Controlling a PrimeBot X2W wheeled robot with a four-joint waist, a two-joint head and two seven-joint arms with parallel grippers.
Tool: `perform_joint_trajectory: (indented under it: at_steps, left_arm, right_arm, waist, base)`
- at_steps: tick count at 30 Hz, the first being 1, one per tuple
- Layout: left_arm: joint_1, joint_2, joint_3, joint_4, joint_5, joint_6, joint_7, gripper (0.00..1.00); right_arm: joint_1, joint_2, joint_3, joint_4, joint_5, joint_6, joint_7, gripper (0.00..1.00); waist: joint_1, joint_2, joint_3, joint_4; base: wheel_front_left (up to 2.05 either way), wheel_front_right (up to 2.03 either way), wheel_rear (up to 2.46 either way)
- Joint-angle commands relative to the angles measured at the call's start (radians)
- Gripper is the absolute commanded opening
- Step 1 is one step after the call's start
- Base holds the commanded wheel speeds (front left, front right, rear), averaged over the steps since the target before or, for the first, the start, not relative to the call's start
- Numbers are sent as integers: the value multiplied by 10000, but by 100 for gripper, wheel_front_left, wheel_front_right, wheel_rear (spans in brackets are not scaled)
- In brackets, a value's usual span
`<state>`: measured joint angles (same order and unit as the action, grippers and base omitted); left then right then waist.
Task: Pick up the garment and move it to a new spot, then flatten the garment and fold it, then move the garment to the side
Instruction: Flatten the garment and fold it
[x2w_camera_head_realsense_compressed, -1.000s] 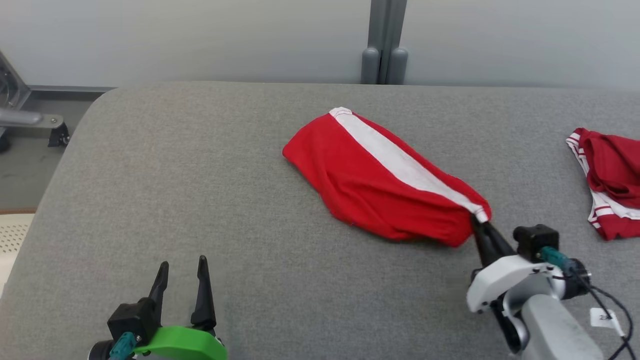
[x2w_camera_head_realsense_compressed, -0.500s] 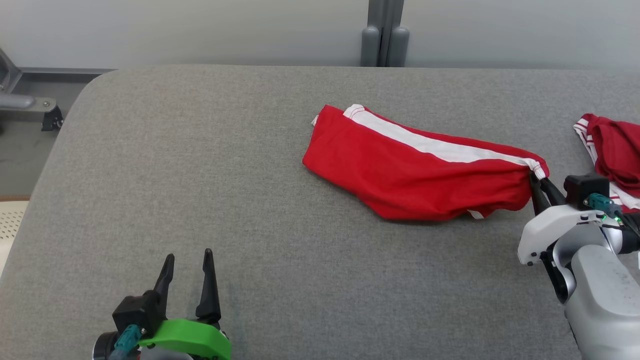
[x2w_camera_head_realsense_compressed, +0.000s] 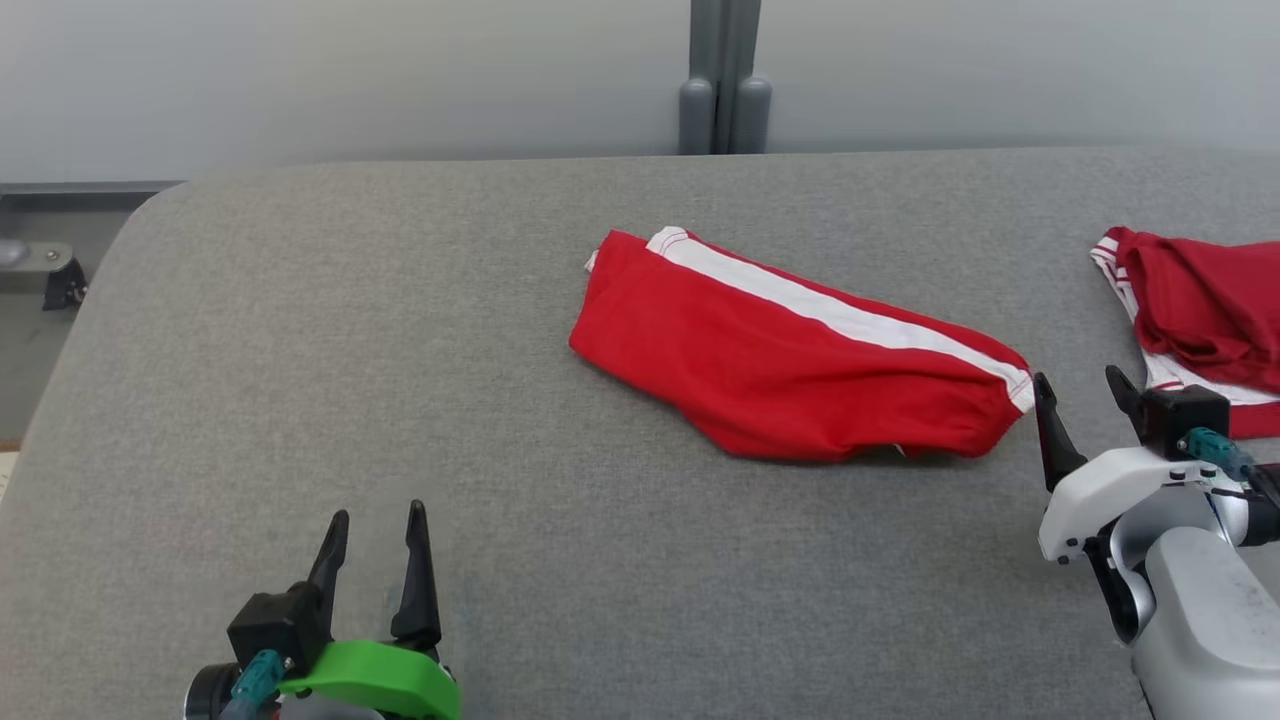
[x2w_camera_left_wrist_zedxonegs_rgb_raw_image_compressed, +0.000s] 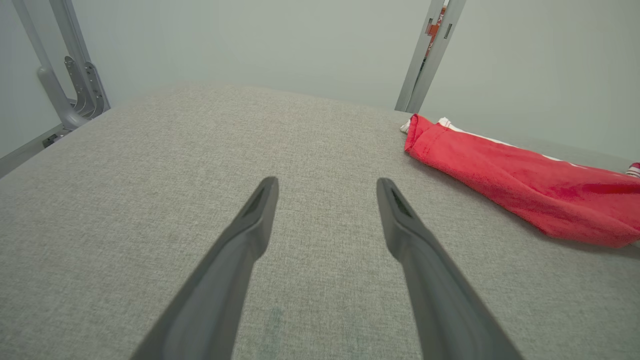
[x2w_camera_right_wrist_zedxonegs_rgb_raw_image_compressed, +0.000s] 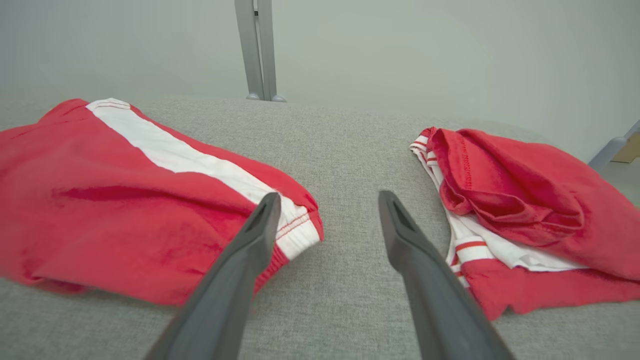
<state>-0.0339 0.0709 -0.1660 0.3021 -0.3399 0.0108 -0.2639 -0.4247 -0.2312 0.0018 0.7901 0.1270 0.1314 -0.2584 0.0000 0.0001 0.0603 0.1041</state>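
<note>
The garment (x2w_camera_head_realsense_compressed: 790, 355) is a red cloth with a white stripe, lying folded in a long shape across the middle of the grey padded table (x2w_camera_head_realsense_compressed: 400, 400). It also appears in the left wrist view (x2w_camera_left_wrist_zedxonegs_rgb_raw_image_compressed: 520, 180) and the right wrist view (x2w_camera_right_wrist_zedxonegs_rgb_raw_image_compressed: 125, 200). My right gripper (x2w_camera_head_realsense_compressed: 1080, 385) stands open just beyond the garment's right end, empty, one finger next to the white hem (x2w_camera_right_wrist_zedxonegs_rgb_raw_image_compressed: 295, 230). My left gripper (x2w_camera_head_realsense_compressed: 375, 520) rests open and empty near the table's front left, well away from the cloth (x2w_camera_left_wrist_zedxonegs_rgb_raw_image_compressed: 325, 187).
A second red garment with white striped trim (x2w_camera_head_realsense_compressed: 1195, 320) lies crumpled at the table's right edge, close to my right gripper (x2w_camera_right_wrist_zedxonegs_rgb_raw_image_compressed: 505, 210). A grey post (x2w_camera_head_realsense_compressed: 722, 90) stands behind the table. The table's left corner is rounded, with a metal frame (x2w_camera_left_wrist_zedxonegs_rgb_raw_image_compressed: 75, 75) beyond it.
My right gripper dragged the garment's end rightward, then opened and let it go; the cloth now lies flat. The head camera shifted too. The left gripper stayed put.
</note>
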Motion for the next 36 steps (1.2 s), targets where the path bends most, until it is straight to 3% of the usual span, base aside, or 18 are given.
perform_joint_trajectory:
  at_steps: [1,8,15,23,30,31,32,33,34,36]
  left_arm:
    - [-249,55,-65,81,153,-49,0,100]
    - [-1769,348,-452,563,472,-274,634,100]
    - [-4084,420,-849,2021,626,-645,1929,100]
    - [-5841,530,-771,4130,295,-821,2824,100]
    - [-6716,708,-711,5252,176,-863,2777,100]
    - [-6778,702,-706,5361,133,-895,2788,97]
    - [-6830,687,-725,5462,105,-921,2762,65]
    - [-6874,662,-747,5530,72,-958,2732,44]
    - [-6918,622,-775,5597,29,-995,2706,36]
    - [-6942,582,-856,5684,43,-1064,2639,0]
  right_arm:
    - [245,60,-45,-332,12,-16,-71,100]
    - [839,593,31,-2407,-110,-16,-72,100]
    - [1110,1184,507,-4070,-254,-16,-72,100]
    - [1219,1497,844,-5103,-135,-16,-25,100]
    - [1359,1670,639,-5509,-205,-16,-53,100]
    - [1385,1686,615,-5535,-226,-16,-55,100]
    - [1416,1709,590,-5551,-253,-16,-59,100]
    - [1438,1721,562,-5567,-270,-16,-61,100]
    - [1460,1724,523,-5582,-280,-16,-62,100]
    - [1460,1739,468,-5598,-291,-16,-66,100]
  waist:
    - [0,-1,-54,-328]
    - [0,-1,379,-1083]
    - [0,-1,1228,-1849]
    - [0,-1,2248,-2666]
    - [0,-1,2741,-2964]
    - [0,-1,2754,-2970]
    - [0,-1,2759,-2970]
    - [0,-1,2758,-2965]
    - [0,-1,2752,-2950]
    - [0,-1,2730,-2908]
  base:
    - [0,0,0]
    - [0,0,0]
    - [0,0,0]
    - [0,0,0]
    - [0,0,0]
    - [0,0,0]
    - [0,0,0]
    - [0,0,0]
    - [0,0,0]
    - [0,0,0]
